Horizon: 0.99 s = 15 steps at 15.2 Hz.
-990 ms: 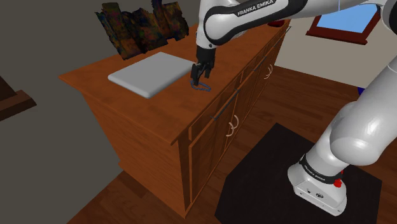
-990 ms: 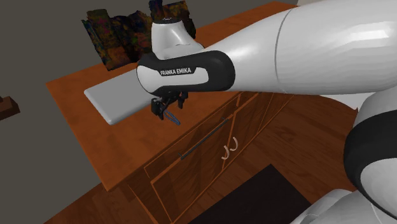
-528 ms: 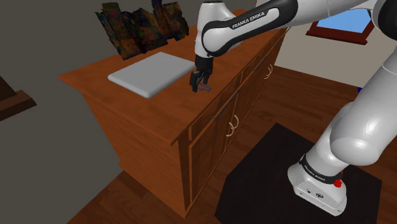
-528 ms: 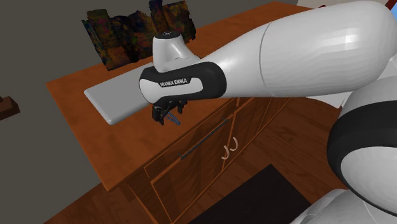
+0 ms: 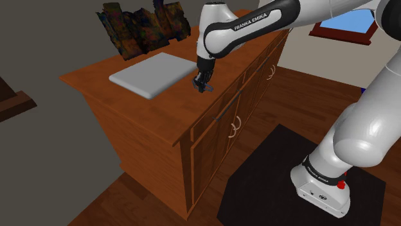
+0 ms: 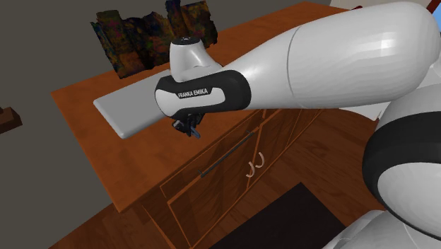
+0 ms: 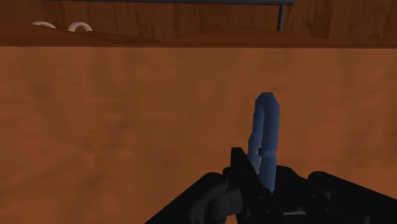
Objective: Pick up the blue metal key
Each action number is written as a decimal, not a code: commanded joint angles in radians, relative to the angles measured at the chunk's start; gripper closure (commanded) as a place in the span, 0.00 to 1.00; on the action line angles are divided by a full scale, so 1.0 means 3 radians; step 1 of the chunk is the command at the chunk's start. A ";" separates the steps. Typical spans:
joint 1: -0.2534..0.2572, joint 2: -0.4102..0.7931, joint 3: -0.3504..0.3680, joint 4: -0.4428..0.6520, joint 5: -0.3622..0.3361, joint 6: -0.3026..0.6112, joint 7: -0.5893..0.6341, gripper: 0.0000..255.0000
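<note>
The blue key (image 7: pixel 266 127) stands up between my two black fingers, its blade pointing away from the hand over the brown cabinet top (image 7: pixel 127 114). My gripper (image 7: pixel 267 184) is shut on its lower end. In the shoulder view the gripper (image 5: pixel 202 86) points down just above the cabinet top, close to the right corner of the grey board (image 5: pixel 152 74), and a bit of the blue key (image 5: pixel 206 89) shows at the fingertips. The second exterior view has the gripper (image 6: pixel 189 129) under the arm's dark wrist, with the key (image 6: pixel 196 133) beside it.
A flat grey board (image 6: pixel 134 113) lies on the wooden cabinet (image 5: pixel 128 109). A dark mottled object (image 5: pixel 144 22) stands behind it against the wall. The cabinet's front edge and doors with curved handles (image 5: pixel 234 124) are close by. A black mat (image 5: pixel 283 186) lies on the floor.
The fingers, open around the key a second ago, have come down slightly and closed on it. The arm's wrist has turned a little.
</note>
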 commanded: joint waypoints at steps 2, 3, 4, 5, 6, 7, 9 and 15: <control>0.0003 0.0002 0.0003 -0.0002 0.0001 -0.0001 0.0001 1.00; 0.0002 0.0003 0.0003 -0.0001 0.0001 -0.0001 0.0001 1.00; 0.0002 -0.0001 0.0002 -0.0004 0.0002 -0.0002 -0.0001 1.00; 0.0002 -0.0018 0.0002 0.0022 0.0003 -0.0045 0.0000 1.00; 0.0001 -0.0035 0.0001 0.0049 0.0004 -0.0088 0.0001 1.00; 0.0001 -0.0050 0.0001 0.0077 0.0005 -0.0132 0.0001 1.00; 0.0000 -0.0079 0.0000 0.0135 0.0006 -0.0218 0.0003 1.00; -0.0003 -0.0151 -0.0003 0.0325 0.0009 -0.0480 0.0009 1.00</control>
